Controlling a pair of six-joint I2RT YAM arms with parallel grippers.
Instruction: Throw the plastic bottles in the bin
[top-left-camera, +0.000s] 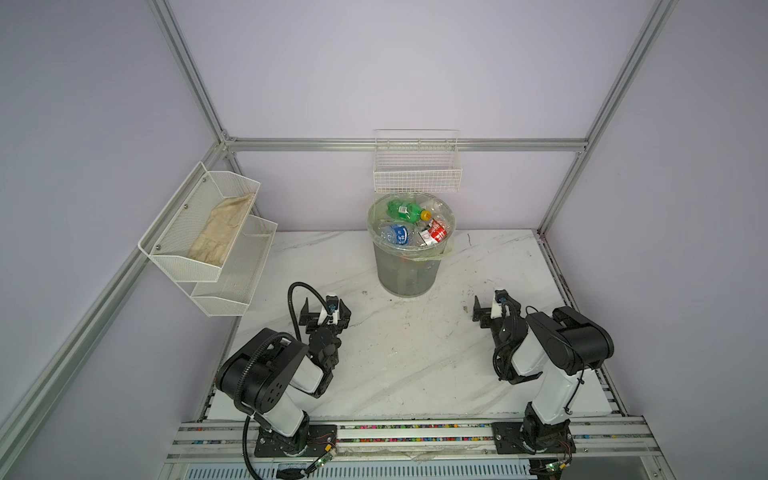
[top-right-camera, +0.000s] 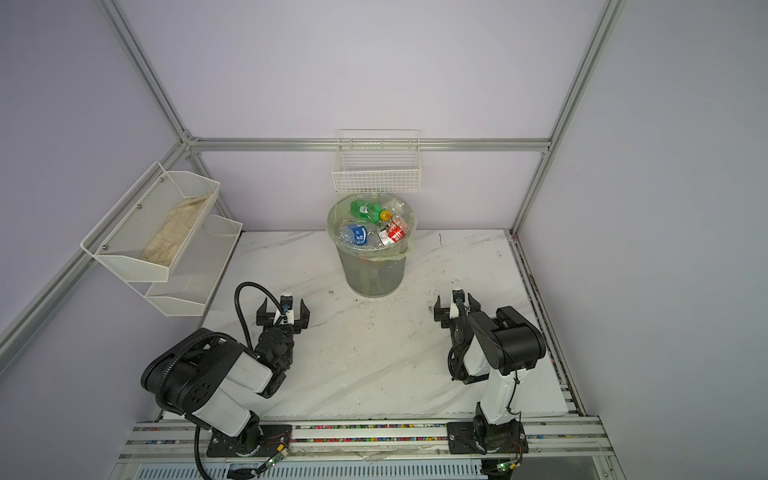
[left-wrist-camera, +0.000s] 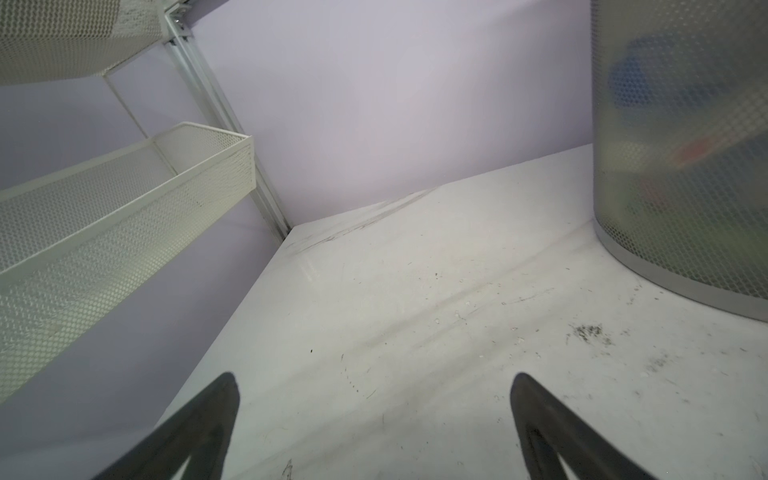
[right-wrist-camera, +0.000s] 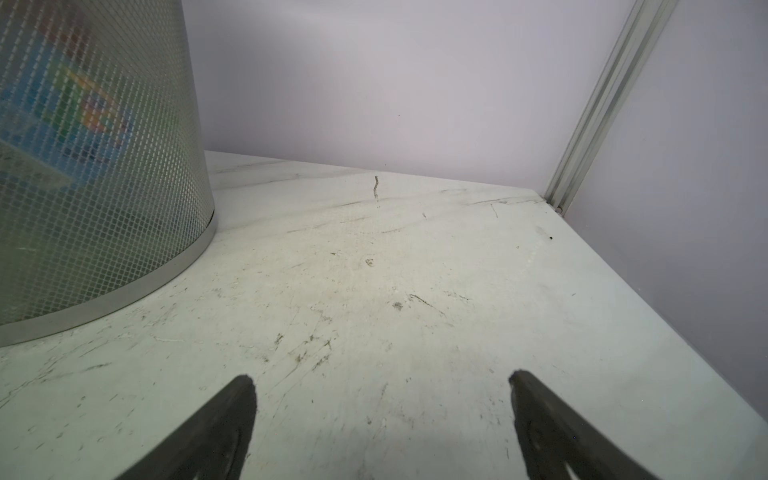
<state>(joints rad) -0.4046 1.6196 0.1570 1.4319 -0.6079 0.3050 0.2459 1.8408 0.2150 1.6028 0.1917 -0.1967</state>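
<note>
The bin (top-left-camera: 409, 270) (top-right-camera: 376, 272), a grey translucent wastebasket with a pale green liner, stands at the back middle of the table. Inside it lie several plastic bottles: a green one (top-left-camera: 400, 210) (top-right-camera: 363, 209), a blue-labelled one (top-left-camera: 395, 235) (top-right-camera: 356, 235) and a red-labelled one (top-left-camera: 436, 232) (top-right-camera: 397, 229). More bottles show as blurred colours through the bin wall (left-wrist-camera: 681, 166) (right-wrist-camera: 95, 174). My left gripper (top-left-camera: 325, 307) (top-right-camera: 284, 306) (left-wrist-camera: 374, 378) hangs open and empty, low over the table, nearer than the bin and to its left. My right gripper (top-left-camera: 495, 302) (top-right-camera: 456, 301) (right-wrist-camera: 380, 376) is open and empty to the bin's right.
A white wire basket (top-left-camera: 417, 170) hangs on the back wall just above the bin. Two white mesh shelf trays (top-left-camera: 232, 282) are fixed to the left wall; the upper holds a beige cloth (top-left-camera: 222, 232). No bottles lie on the scuffed marble table (top-left-camera: 415, 357).
</note>
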